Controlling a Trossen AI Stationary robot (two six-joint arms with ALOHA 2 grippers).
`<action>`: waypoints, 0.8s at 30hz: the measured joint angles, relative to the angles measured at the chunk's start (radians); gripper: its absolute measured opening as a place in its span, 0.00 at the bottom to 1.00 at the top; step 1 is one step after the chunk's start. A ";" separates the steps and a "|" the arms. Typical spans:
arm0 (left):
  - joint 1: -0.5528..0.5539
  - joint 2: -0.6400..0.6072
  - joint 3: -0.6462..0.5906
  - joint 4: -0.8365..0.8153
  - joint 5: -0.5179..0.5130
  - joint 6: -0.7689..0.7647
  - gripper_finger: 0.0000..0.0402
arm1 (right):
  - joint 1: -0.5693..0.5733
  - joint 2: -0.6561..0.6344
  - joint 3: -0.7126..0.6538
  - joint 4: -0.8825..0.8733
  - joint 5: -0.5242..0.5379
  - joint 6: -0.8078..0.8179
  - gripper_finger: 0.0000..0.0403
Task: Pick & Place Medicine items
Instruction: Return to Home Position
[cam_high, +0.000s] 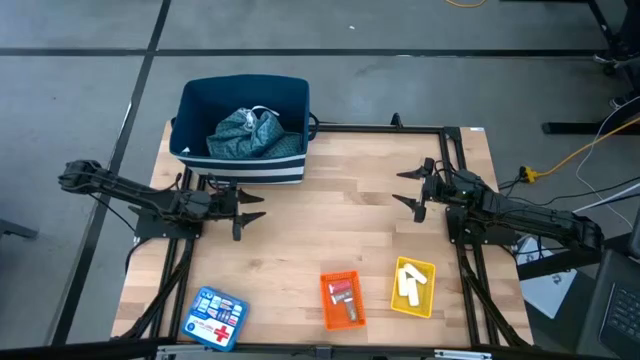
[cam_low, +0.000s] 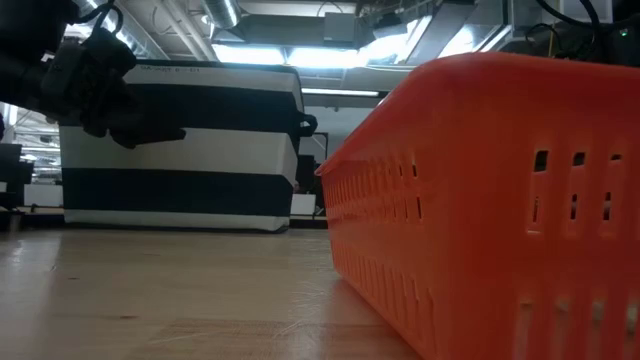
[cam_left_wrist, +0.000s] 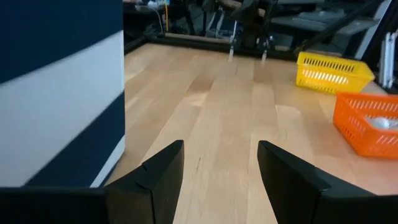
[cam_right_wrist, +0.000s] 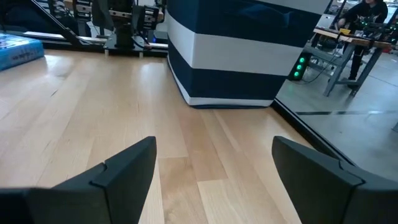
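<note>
White sticks (cam_high: 410, 283) lie in a yellow tray (cam_high: 413, 288) near the table's near right edge. An orange tray (cam_high: 342, 299) to its left holds a red packet (cam_high: 341, 292) and a greyish item (cam_high: 348, 312). My left gripper (cam_high: 262, 206) is open and hovers over bare wood, in front of the striped blue bin (cam_high: 242, 130). My right gripper (cam_high: 396, 186) is open too, over the table's right half, well beyond the trays. In the left wrist view my left gripper (cam_left_wrist: 221, 168) faces the yellow tray (cam_left_wrist: 333, 71) and orange tray (cam_left_wrist: 367, 127). My right gripper (cam_right_wrist: 214, 168) faces the bin (cam_right_wrist: 242, 56).
The bin at the far left holds a blue patterned cloth (cam_high: 252, 133). A flat blue box with a red cross (cam_high: 215, 318) lies at the near left corner. Bare wood lies between the two grippers. A dark frame runs along the table's edges. In the low view the orange tray (cam_low: 500, 190) fills the foreground.
</note>
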 joint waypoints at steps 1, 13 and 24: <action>0.000 -0.014 0.000 0.000 0.000 0.000 0.50 | 0.001 0.000 0.000 -0.001 0.000 0.000 0.79; 0.001 -0.278 0.000 -0.001 0.001 0.000 0.50 | 0.083 -0.228 0.000 -0.057 0.063 0.000 0.79; 0.002 -0.526 0.000 0.000 0.001 0.000 0.50 | 0.111 -0.331 0.000 -0.020 0.053 -0.001 0.79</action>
